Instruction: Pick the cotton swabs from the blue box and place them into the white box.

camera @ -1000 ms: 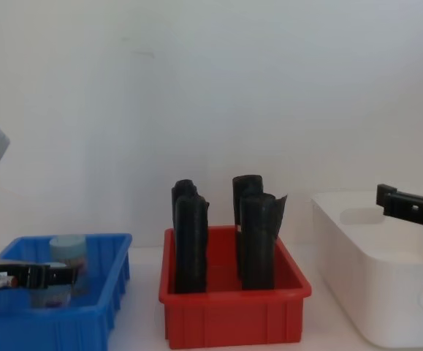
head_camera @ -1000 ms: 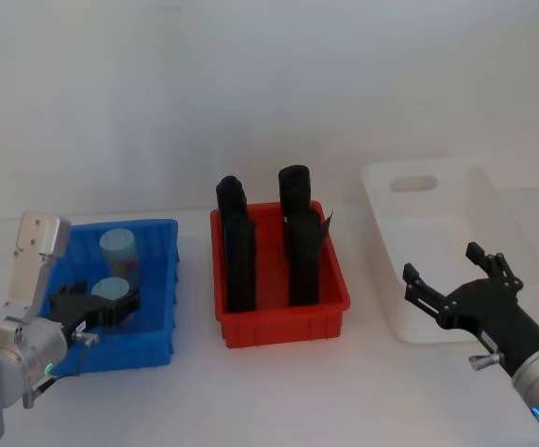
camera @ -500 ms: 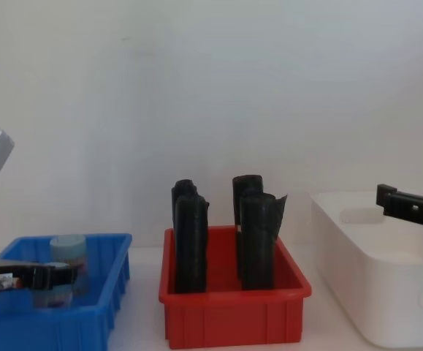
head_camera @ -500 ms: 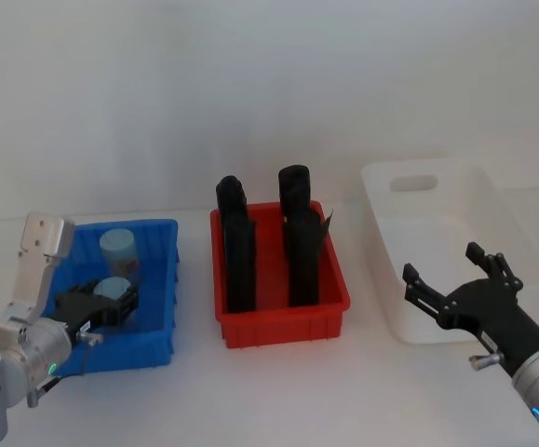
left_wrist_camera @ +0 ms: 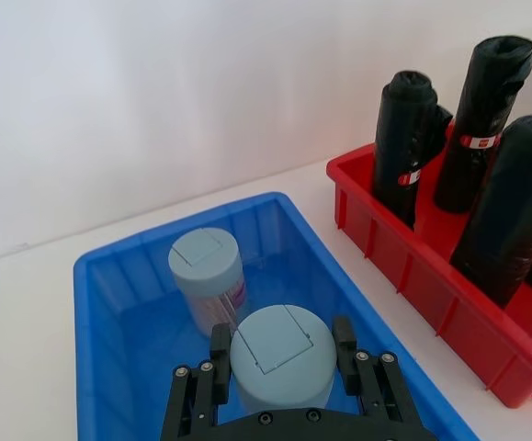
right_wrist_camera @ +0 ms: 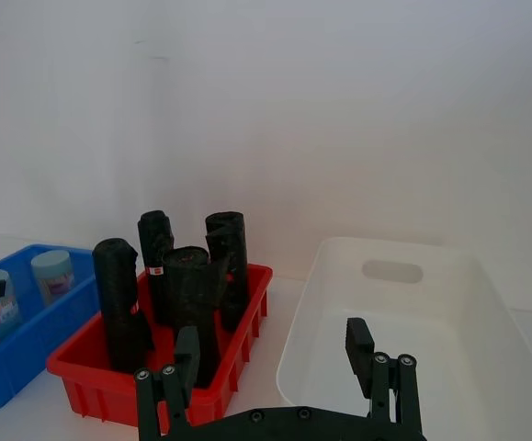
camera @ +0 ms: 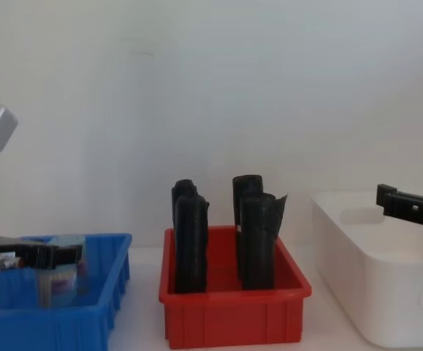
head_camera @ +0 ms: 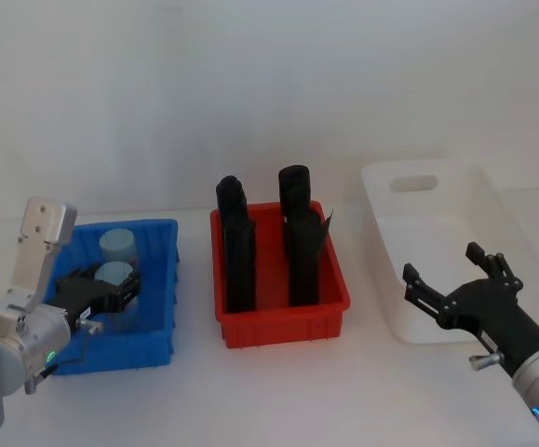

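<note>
left gripper [head_camera: 111, 291] at 8 o'clock, fingers clamped on cotton swab jar [left_wrist_camera: 282, 356], pale blue lid, over blue box [head_camera: 120, 351] | second jar [left_wrist_camera: 208, 276] at its 12 o'clock, clear, cream swabs, pink-blue label | right gripper [head_camera: 441, 263] at 4 o'clock, spread wide, near end of white box [head_camera: 460, 182] | red bin [head_camera: 283, 326] of black rolls [head_camera: 239, 261] centre

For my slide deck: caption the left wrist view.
Left gripper grips one swab jar in the blue box; a second jar stands behind.
</note>
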Motion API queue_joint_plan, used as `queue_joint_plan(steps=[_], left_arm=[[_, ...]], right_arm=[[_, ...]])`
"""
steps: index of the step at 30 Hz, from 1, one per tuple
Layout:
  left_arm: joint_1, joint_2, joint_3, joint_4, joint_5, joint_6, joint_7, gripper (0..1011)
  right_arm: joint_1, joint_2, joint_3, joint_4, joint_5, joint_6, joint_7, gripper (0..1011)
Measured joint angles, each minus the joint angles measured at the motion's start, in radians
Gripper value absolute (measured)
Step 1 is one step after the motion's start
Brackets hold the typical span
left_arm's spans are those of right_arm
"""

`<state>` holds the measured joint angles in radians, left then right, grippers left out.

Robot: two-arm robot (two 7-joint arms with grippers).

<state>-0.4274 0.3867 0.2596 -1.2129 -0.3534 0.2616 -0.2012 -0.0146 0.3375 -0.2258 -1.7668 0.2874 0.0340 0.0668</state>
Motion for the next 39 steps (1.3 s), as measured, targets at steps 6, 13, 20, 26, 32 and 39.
queue_joint_plan(steps=[6,13,20,26,32,39], left_arm=[[0.009,0.014,-0.009,-0.072,0.008,0.018,-0.004,669],[0.016,0.031,-0.020,-0.165,0.014,0.055,-0.023,669],[0.016,0.045,-0.028,-0.240,0.015,0.089,-0.067,669],[0.008,0.052,-0.031,-0.277,0.016,0.107,-0.116,669],[-0.005,0.055,-0.030,-0.303,0.013,0.120,-0.186,669],[-0.024,0.051,-0.021,-0.317,0.005,0.128,-0.265,670]], right_arm=[[0.000,0.000,0.000,0.000,0.000,0.000,0.000,1002],[0.000,0.000,0.000,0.000,0.000,0.000,0.000,1002],[0.000,0.000,0.000,0.000,0.000,0.000,0.000,1002],[0.000,0.000,0.000,0.000,0.000,0.000,0.000,1002],[0.000,0.000,0.000,0.000,0.000,0.000,0.000,1002],[0.000,0.000,0.000,0.000,0.000,0.000,0.000,1002]])
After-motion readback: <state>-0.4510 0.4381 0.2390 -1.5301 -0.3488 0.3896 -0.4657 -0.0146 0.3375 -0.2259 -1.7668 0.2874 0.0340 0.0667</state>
